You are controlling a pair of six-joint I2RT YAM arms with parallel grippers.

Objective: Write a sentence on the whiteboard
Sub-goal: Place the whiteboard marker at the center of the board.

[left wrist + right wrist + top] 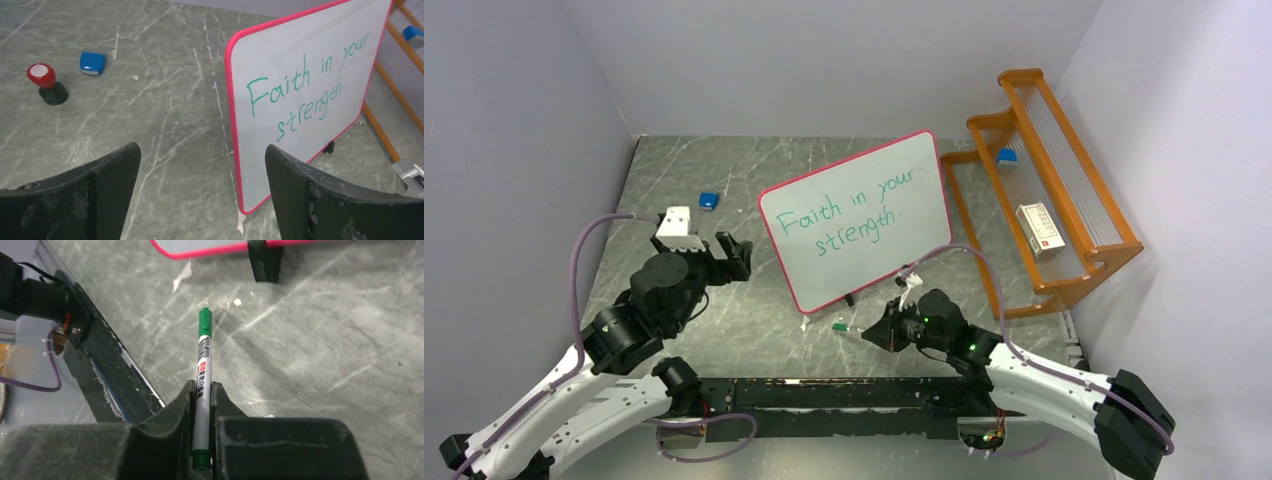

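The whiteboard stands at centre of the overhead frame, the sentence "Faith in your strength" on it in green.
My left gripper is spread wide and holds nothing, with the whiteboard at frame right. My right gripper, lower centre, pinches a green marker, apparently capped.

Top cam + L wrist: whiteboard shared

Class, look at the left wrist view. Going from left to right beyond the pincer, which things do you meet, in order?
A red stamp → blue block → whiteboard → second blue block, at the far right edge.
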